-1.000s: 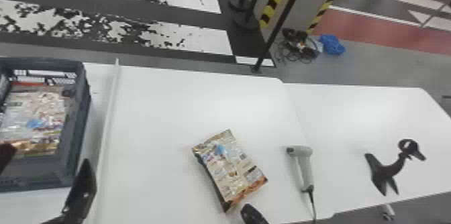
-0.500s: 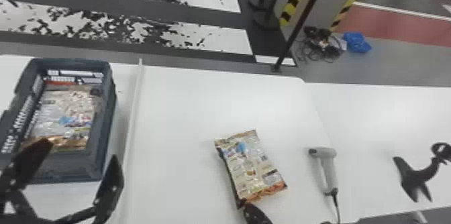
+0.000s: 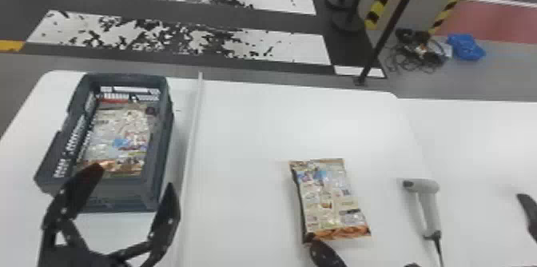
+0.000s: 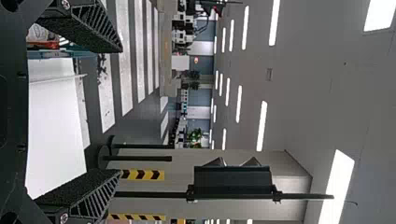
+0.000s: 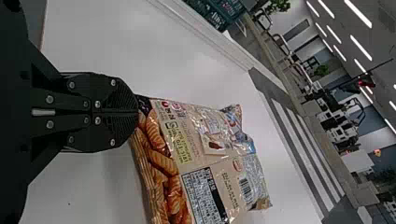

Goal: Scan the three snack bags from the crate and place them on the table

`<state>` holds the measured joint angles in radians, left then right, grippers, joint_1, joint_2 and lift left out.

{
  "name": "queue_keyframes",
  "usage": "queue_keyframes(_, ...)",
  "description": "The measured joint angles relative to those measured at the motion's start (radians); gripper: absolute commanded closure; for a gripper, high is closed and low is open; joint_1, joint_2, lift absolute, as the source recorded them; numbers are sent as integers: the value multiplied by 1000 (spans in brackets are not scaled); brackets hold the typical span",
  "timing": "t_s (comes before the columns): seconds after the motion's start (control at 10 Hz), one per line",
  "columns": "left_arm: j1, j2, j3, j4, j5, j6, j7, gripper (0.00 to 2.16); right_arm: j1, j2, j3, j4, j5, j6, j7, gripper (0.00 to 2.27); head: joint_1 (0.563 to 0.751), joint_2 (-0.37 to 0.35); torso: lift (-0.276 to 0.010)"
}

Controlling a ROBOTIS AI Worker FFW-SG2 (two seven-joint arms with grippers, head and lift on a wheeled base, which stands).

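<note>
Your right claw is pressed together on a corner of the snack bag, well to the right of the crate. Gripping that corner leaves most of the printed back uncovered, barcode included, which probably suits scanning. The scanner lies on the tabletop farther right of the crate than the bag, so you likely need to bring the two together next. A corner grip may let the bag swivel or sag; keep any turn gentle.

Your left claw is spread at the crate's near end, empty, handy for fetching another bag. At least one more, the bag in the crate, lies face-down there; you can't tell what is beneath.
</note>
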<state>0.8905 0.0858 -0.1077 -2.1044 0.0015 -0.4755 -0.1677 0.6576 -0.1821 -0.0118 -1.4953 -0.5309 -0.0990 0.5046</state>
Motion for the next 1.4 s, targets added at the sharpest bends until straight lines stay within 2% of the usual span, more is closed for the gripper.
queue_keyframes(0.2,1,-1,-5,-4,-1,-1,-1,76,8,0,-6,-3,-9,-8,0,2236,695,-166,-37)
queue_keyframes(0.3,1,-2,-6,-7,-1,-1,1,76,31,0,-21,-23,-16,-17,3,1990,695,-188,-37)
queue_keyframes(0.4,2,-4,-6,-9,-1,0,2,76,63,0,-40,-63,-19,-38,8,1379,695,-198,-37)
queue_keyframes(0.5,2,-6,-6,-8,0,1,6,76,88,0,-68,-103,-20,-59,11,556,695,-220,-37)
queue_keyframes(0.6,0,-7,-5,-3,10,6,8,76,103,0,-107,-135,-20,-84,13,80,695,-254,-37)
queue_keyframes(0.7,-3,-8,1,-4,30,32,8,80,109,0,-163,-165,-16,-99,19,53,695,-275,-37)
queue_keyframes(0.9,4,-10,15,-47,64,178,30,83,99,-3,-300,-214,15,-66,20,43,695,-350,-37)
queue_keyframes(1.0,12,-11,16,-66,72,234,42,83,75,-8,-362,-207,46,-51,19,43,695,-350,-37)
queue_keyframes(1.2,26,-11,17,-93,98,307,51,83,-13,-55,-437,-107,130,-67,8,43,695,-350,-37)
queue_keyframes(1.4,45,-11,33,-139,119,383,51,87,-104,-119,-447,18,200,-79,5,43,695,-350,-37)
